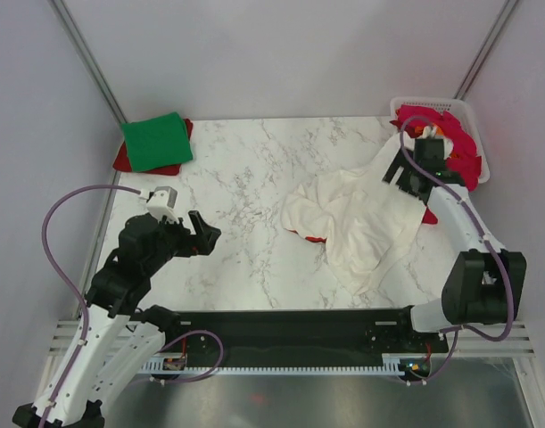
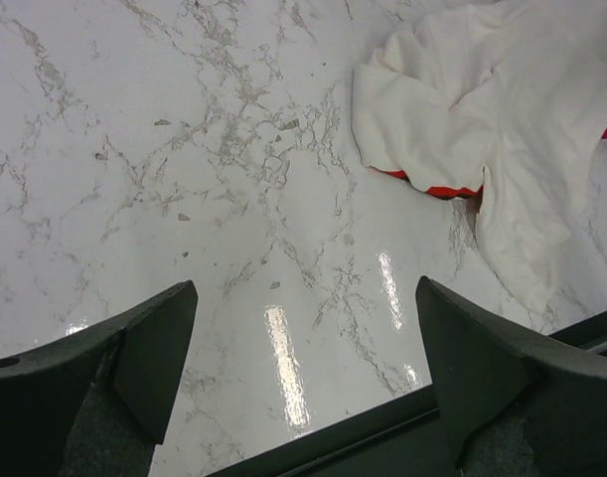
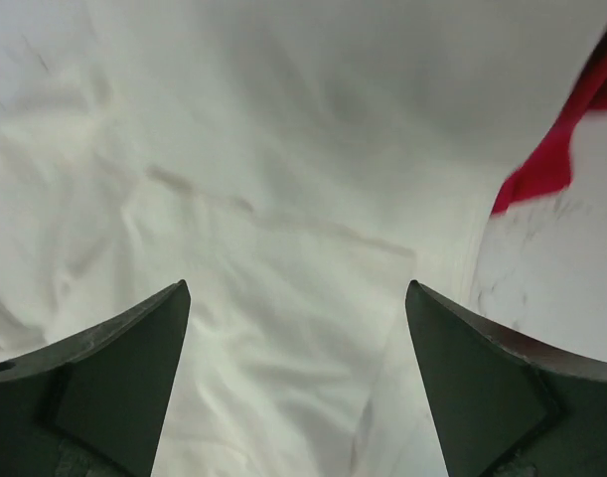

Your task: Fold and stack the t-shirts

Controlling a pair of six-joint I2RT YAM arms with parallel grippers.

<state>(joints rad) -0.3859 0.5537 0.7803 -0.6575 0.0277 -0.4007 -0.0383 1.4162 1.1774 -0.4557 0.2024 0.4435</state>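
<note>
The large white t-shirt (image 1: 357, 218) lies crumpled on the right half of the marble table (image 1: 245, 169), a strip of its red print (image 1: 309, 237) showing under a fold. My right gripper (image 1: 395, 176) hovers over the shirt's far right corner, open and holding nothing. In the right wrist view its fingers (image 3: 134, 368) stand wide above white cloth (image 3: 283, 199), with red cloth (image 3: 556, 149) at the upper right. At the back left, a folded green t-shirt (image 1: 156, 141) lies on a red one (image 1: 120, 160). My left gripper (image 1: 208, 234) is open and empty over bare table, left of the white t-shirt (image 2: 482, 129).
A white slatted basket (image 1: 424, 101) at the back right corner holds a heap of red, magenta and orange t-shirts (image 1: 459, 147), right behind my right wrist. A black rail (image 1: 290, 321) runs along the table's near edge. Grey walls close in the back and sides.
</note>
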